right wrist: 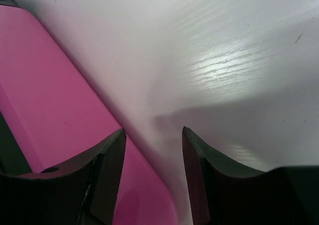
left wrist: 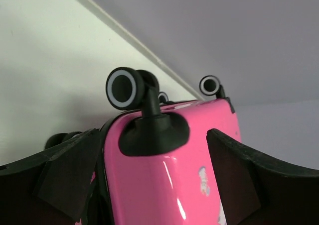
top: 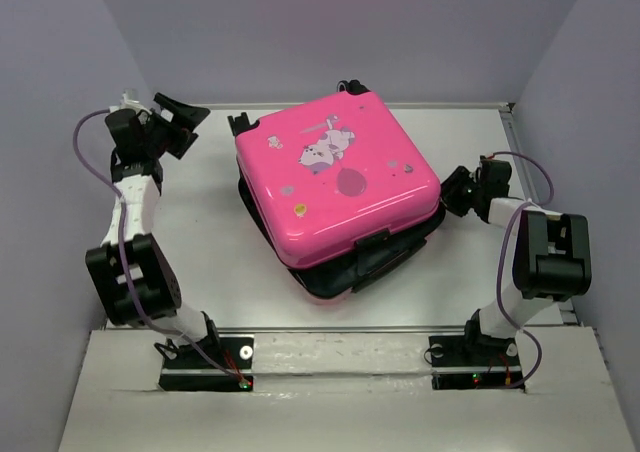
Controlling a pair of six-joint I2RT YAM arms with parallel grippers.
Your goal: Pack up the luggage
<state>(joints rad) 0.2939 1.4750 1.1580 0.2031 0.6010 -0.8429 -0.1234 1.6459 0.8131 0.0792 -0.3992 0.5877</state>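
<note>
The luggage [top: 335, 187], a hot-pink hard-shell case with a cartoon animal print, lies flat in the middle of the white table [top: 210, 242]. Its lid rests on the lower half, slightly askew, with a dark seam showing along the near side. My left gripper [top: 198, 124] hangs open off its far left corner, apart from it. In the left wrist view the left gripper [left wrist: 152, 135] frames the pink shell [left wrist: 164, 185] and a black wheel [left wrist: 122, 88]. My right gripper [top: 452, 192] sits at the case's right edge. There the right gripper [right wrist: 153, 131] is open, one finger over the pink shell [right wrist: 55, 110], the other over the table.
Grey walls close in the table at the back and on both sides. A raised rail [top: 512, 132] runs along the right edge. The arm bases [top: 205, 357] stand on the near ledge. More black wheels [top: 350, 87] stick out at the case's far end.
</note>
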